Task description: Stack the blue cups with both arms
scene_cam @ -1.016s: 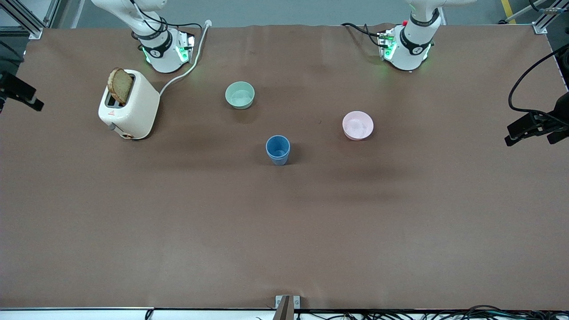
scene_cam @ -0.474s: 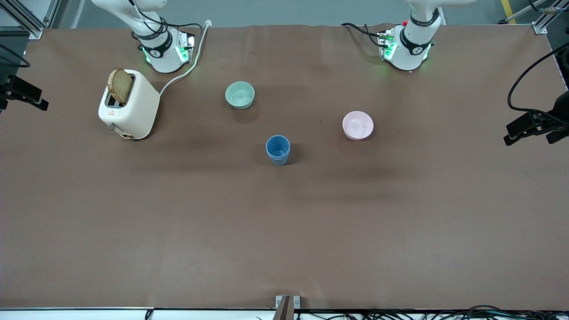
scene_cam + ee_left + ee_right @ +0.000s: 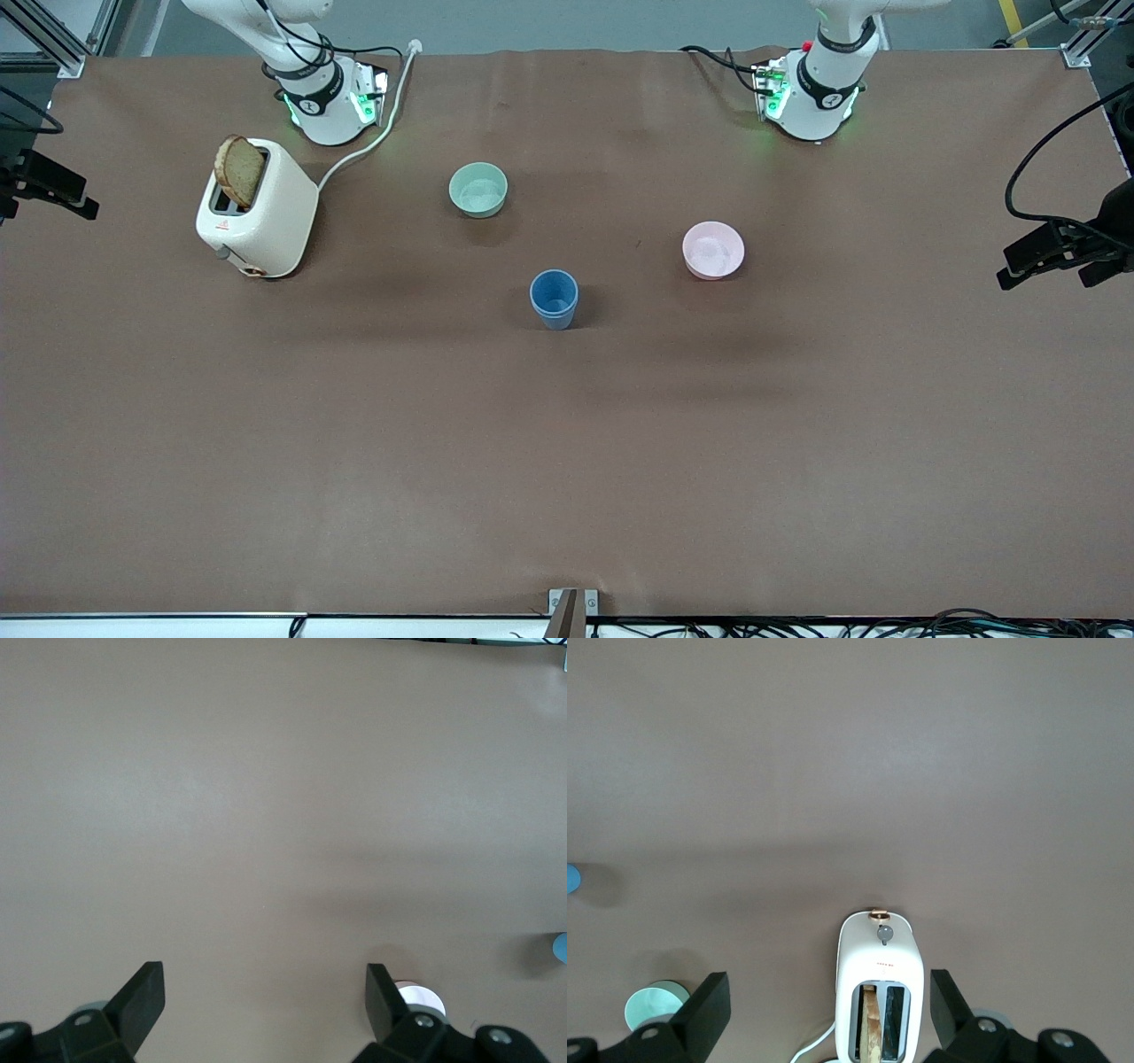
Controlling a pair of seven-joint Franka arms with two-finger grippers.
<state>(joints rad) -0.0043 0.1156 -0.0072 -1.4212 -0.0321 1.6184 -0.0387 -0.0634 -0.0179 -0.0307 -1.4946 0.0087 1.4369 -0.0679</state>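
One blue cup shape (image 3: pixel 554 299) stands upright mid-table between the two bowls and nearer to the front camera than both. An arc inside its mouth looks like a second rim; I cannot tell whether a second cup is nested there. No other blue cup shows. Slivers of it show in the left wrist view (image 3: pixel 560 948) and the right wrist view (image 3: pixel 571 878). My left gripper (image 3: pixel 1047 279) (image 3: pixel 264 992) is open, empty and high over bare table beside the pink bowl. My right gripper (image 3: pixel 49 202) (image 3: pixel 830 1001) is open, empty and high over the toaster.
A pale green bowl (image 3: pixel 478 190) (image 3: pixel 656 1005) sits toward the right arm's base. A pink bowl (image 3: pixel 713 251) (image 3: pixel 418 998) sits toward the left arm's end. A white toaster (image 3: pixel 257 208) (image 3: pixel 879 992) holds a bread slice (image 3: pixel 239 170), and its cord runs toward the right arm's base.
Both grippers have drifted slightly inward from the view's edges. The cup, bowls and toaster have not moved.
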